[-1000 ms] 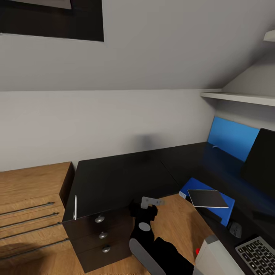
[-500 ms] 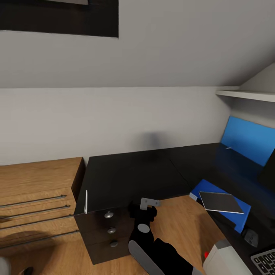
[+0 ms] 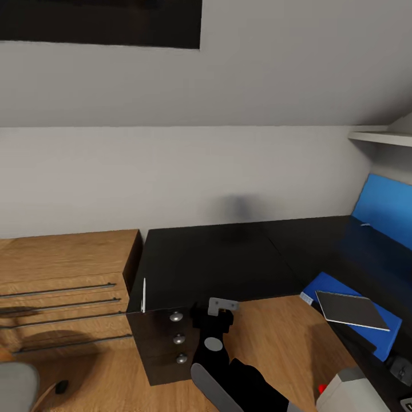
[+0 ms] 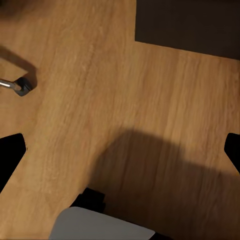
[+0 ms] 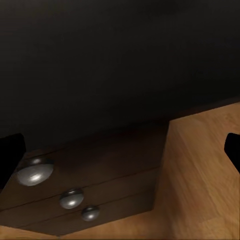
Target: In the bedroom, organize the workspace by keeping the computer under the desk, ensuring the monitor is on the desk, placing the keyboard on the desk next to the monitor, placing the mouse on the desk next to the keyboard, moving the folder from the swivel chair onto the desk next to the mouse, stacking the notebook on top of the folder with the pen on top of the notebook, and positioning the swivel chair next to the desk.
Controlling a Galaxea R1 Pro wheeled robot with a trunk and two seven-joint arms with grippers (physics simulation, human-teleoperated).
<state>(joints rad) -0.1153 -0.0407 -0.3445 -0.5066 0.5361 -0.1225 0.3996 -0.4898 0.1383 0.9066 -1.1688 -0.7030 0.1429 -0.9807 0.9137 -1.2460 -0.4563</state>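
1. Nearest you, your right arm reaches forward low in the middle, its hand (image 3: pixel 223 305) hanging just beside the drawers (image 3: pixel 171 343), over the wood floor (image 3: pixel 274 337). In the right wrist view the fingertips (image 5: pixel 11 150) sit wide apart with nothing between them.
2. In the left wrist view your left hand's fingertips (image 4: pixel 10 152) are likewise spread and bare above the floor; a chrome castor leg of the chair (image 4: pixel 15 85) shows nearby.
3. At the far right, the folder (image 3: pixel 343 300) lies flat on the bench (image 3: pixel 229 257), with the notebook (image 3: pixel 352 310) stacked on it.
4. On the left, the pen (image 3: pixel 143 294) lies on the bench's left edge, above the drawers.
5. Left of the bench stands a wooden chest of drawers (image 3: pixel 63 269), touching it.
6. Farther back on the right, a blue panel (image 3: pixel 383 209) leans by the wall.
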